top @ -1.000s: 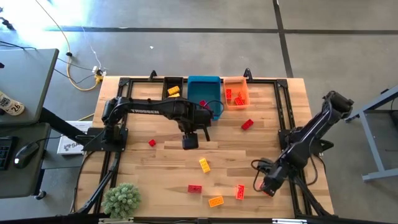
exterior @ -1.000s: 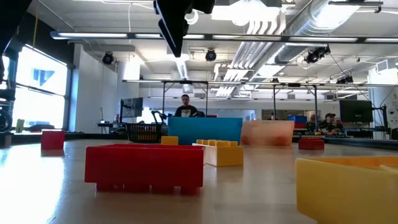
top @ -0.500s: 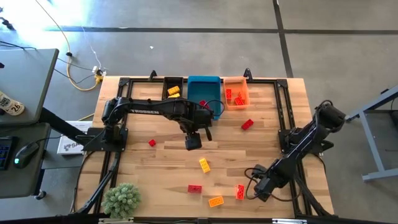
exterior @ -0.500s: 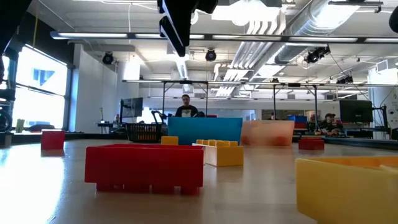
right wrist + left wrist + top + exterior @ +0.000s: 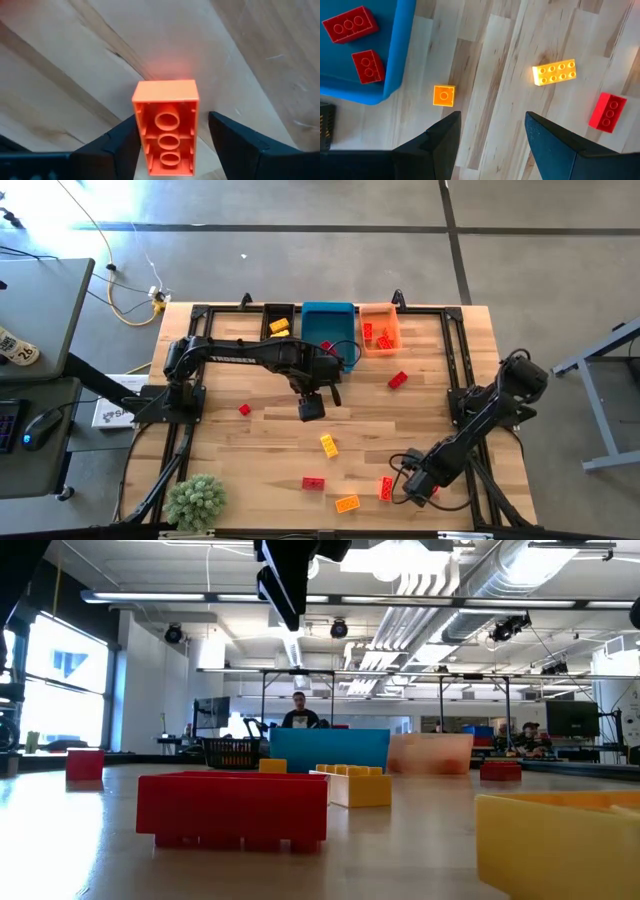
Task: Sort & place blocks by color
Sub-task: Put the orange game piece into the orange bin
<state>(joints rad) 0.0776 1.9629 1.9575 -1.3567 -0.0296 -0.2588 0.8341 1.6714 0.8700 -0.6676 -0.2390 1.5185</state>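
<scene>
Orange block [image 5: 165,128] lies hollow-side-up between the right end effector [image 5: 172,150] fingers, apart, flanking it near the table [image 5: 440,380] edge. Left end effector [image 5: 492,145], apart, hovers over bare wood; yellow block [image 5: 554,72] ahead.

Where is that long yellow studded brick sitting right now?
In the high view, the long yellow studded plastic brick lies near the middle of the wooden table, just in front of the left gripper, with a small red brick nearer the front edge.

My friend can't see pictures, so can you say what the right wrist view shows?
An orange block lies on the wooden table with its hollow underside showing, between the two open dark fingers of the right hand. Nothing is gripped yet.
</scene>
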